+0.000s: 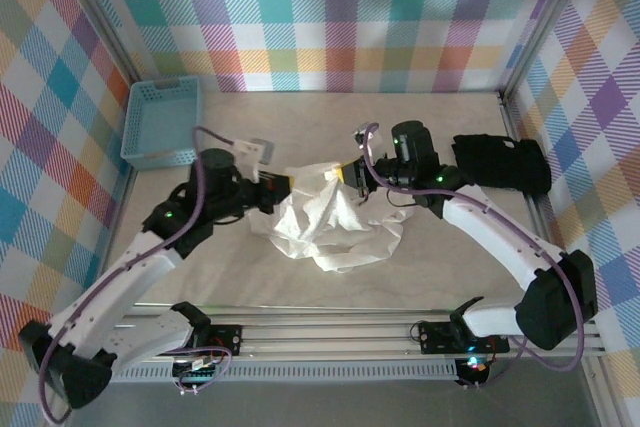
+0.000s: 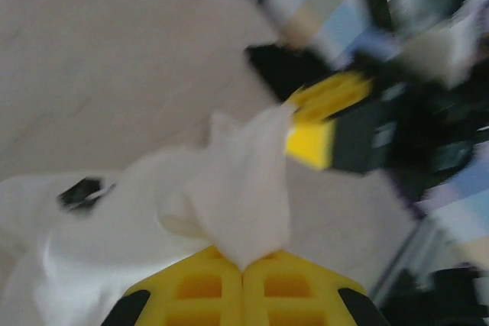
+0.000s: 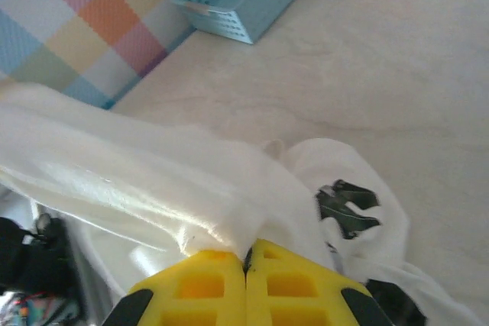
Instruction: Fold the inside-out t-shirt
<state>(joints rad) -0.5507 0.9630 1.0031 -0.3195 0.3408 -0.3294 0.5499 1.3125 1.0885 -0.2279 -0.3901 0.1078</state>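
I'm watching the white t-shirt (image 1: 335,232) sitting crumpled in a loose heap near the middle of the table (image 1: 250,282), between the two arms. Its upper edge is being held up off the surface at two places.

The left gripper (image 1: 284,184) is sitting at the heap's upper left. On the left wrist view its yellow fingers (image 2: 199,288) are pressing together on a peak of white cloth — the fabric is rising straight out of the seam between them. That view is blurring badly, but I'm making out the yellow tip of the right gripper (image 2: 321,124) touching the same ridge of cloth from the far side.

In the top view the right gripper is sitting at the heap's upper right, close to the left one. On its own wrist view the fingers (image 3: 306,288) are squeezing together on a thick fold of the shirt, which is stretching away to the left as a smooth, shiny band.

A small dark tag (image 3: 348,208) is showing on the shirt's surface, just beside those fingers.

The blue basket (image 1: 160,122) is standing at the table's far left corner, well apart from the shirt. The black garment (image 1: 500,162) is lying folded by the right wall, beyond the right arm — not touching the white cloth.
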